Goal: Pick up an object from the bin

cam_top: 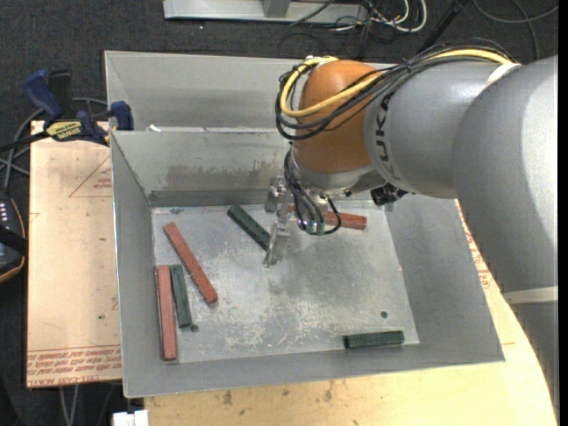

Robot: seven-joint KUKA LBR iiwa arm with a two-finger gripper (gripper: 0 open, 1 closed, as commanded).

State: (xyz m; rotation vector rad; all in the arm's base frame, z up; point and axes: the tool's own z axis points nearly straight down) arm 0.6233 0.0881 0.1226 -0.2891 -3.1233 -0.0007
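My gripper [274,248] hangs low over the back middle of the bin floor, beneath the arm's orange cover. Just to its left lies a dark green bar [248,224], slanted, with its lower end close to the gripper's tip; whether they touch I cannot tell. A red bar [349,222] lies flat to the gripper's right, its left end hidden behind the wrist.
On the left of the bin lie a slanted red bar [189,262], an upright red bar [166,313] and a short dark green bar [181,297] side by side. Another dark green bar [374,339] rests near the front right wall. The arm covers the bin's back right.
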